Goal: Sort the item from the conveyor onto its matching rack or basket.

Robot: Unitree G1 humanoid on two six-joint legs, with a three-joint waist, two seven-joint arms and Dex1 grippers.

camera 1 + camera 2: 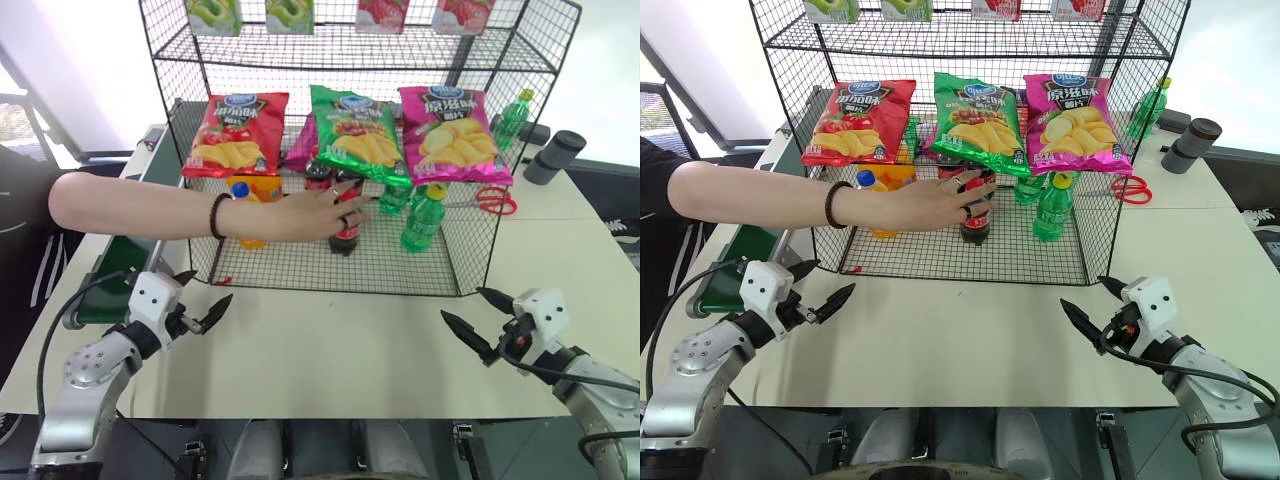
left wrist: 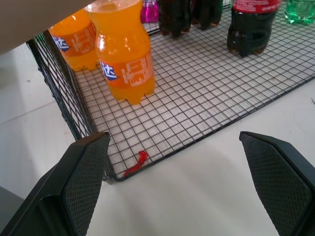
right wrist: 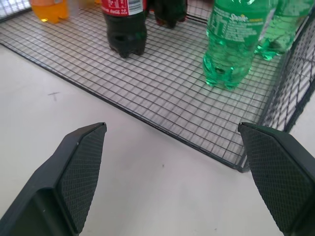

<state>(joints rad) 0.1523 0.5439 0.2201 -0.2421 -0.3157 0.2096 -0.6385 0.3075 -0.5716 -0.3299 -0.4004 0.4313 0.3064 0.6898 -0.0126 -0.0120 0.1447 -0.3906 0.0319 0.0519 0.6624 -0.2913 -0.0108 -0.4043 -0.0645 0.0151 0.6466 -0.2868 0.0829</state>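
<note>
Hand on cola (image 1: 346, 236) in rack (image 1: 455, 262), frame centre.
Rigid, smooth, bottom-heavy: grip mid-body; both grippers (image 1: 207, 313) (image 1: 466, 318) agape, empty.

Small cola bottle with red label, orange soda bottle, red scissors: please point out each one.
Small cola bottle (image 3: 124, 29), right wrist view, dark lower body.
Orange soda bottle (image 2: 125, 59), left wrist view, label.
Red scissors (image 1: 493, 200), left eye view, handles.

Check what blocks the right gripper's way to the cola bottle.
The rack is open at the front, so no mesh stands between the right gripper and the cola bottle. A person's hand rests on the bottle.
</note>
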